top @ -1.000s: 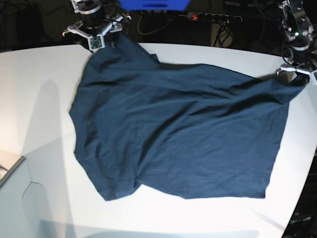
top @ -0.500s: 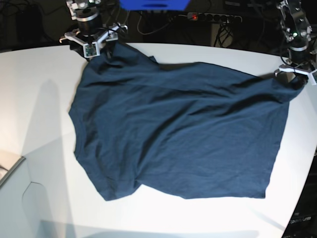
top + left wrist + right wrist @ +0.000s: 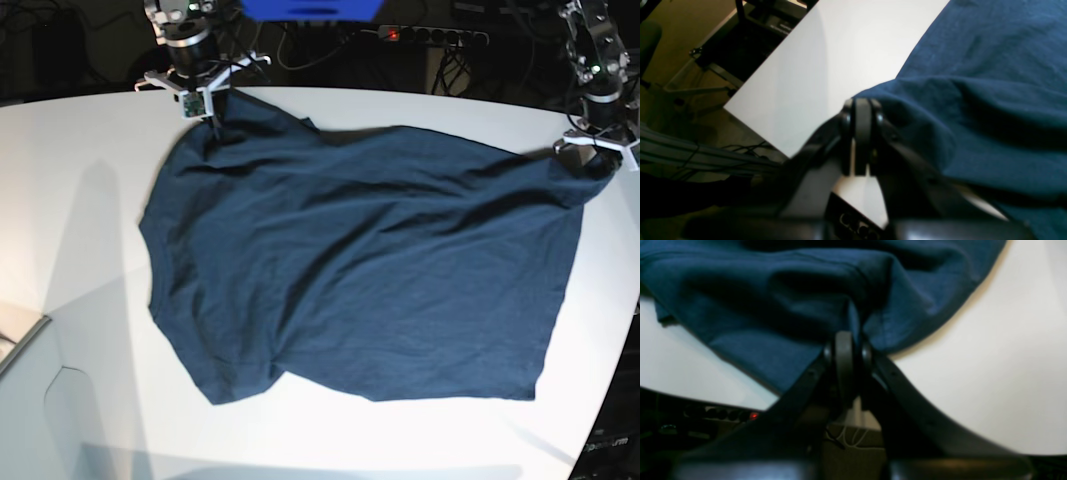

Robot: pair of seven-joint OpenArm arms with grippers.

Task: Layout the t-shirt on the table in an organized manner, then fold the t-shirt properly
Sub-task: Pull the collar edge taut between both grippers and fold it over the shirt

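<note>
1. The t-shirt [image 3: 360,270] lay spread across the middle of the table [image 3: 80,200], reaching from near the far left corner to the right edge, its lower hem stopping short of the near edge. Long creases ran across it from one held corner to the other, and a sleeve-like flap stuck out at the lower left.

2. It looked like light, soft, limp cloth: it sagged and bunched wherever it was pinched and would not hold a shape by itself. On the glossy top it would probably slide easily, so a pull at one corner could drag the whole garment rather than flatten it.

3. The best holds seemed to be the corners and hems, where a doubled edge gives the fingers something to bite; a pinch in the middle would only raise a tent of cloth.

4. The right gripper [image 3: 844,340], at the far left corner of the table in the base view, was clenched on a bunched fold of the shirt's edge, cloth gathered just above its closed tips.

5. The left gripper [image 3: 863,110], at the far right edge, was likewise clamped on a raised ridge of cloth, with bare tabletop beside it.

6. Beyond the far edge, a power strip [image 3: 430,36] with a red light sat among cables.
</note>
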